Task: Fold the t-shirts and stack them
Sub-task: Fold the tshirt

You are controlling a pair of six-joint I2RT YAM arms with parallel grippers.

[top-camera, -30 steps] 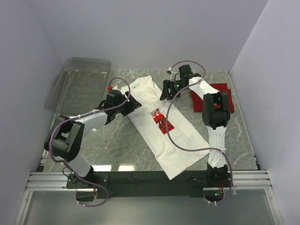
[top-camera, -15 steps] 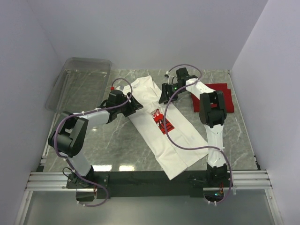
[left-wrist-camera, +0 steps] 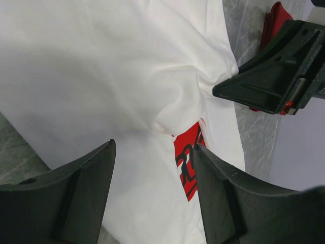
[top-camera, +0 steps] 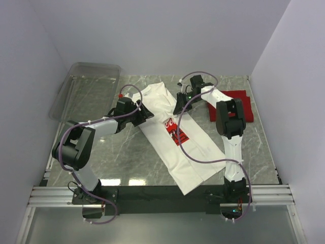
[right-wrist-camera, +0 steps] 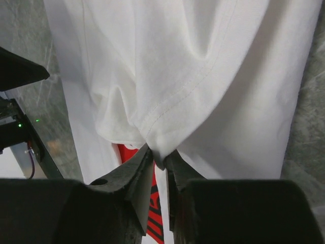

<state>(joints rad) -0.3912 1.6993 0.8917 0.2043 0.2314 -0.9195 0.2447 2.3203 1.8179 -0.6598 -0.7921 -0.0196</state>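
Observation:
The white t-shirt (top-camera: 195, 150) lies folded in a long diagonal strip across the table, with its red chest graphic (top-camera: 175, 131) facing up. My right gripper (top-camera: 179, 105) is at the shirt's far right edge, shut on a bunched pinch of white cloth (right-wrist-camera: 203, 51) held between its fingertips (right-wrist-camera: 160, 160). My left gripper (top-camera: 145, 113) hovers open over the shirt's left side. White cloth (left-wrist-camera: 101, 61) shows between its spread fingers (left-wrist-camera: 152, 188), which grip nothing. The red t-shirt (top-camera: 247, 99) lies folded at the back right, partly behind the right arm.
A clear plastic bin (top-camera: 86, 89) sits at the back left corner. Pale walls close in the table on three sides. The two grippers face each other closely across the shirt's upper part, and the right gripper (left-wrist-camera: 274, 76) shows in the left wrist view.
My right gripper has shut on the white shirt's edge and shifted slightly towards the front of the table. The left arm has barely moved and stays open.

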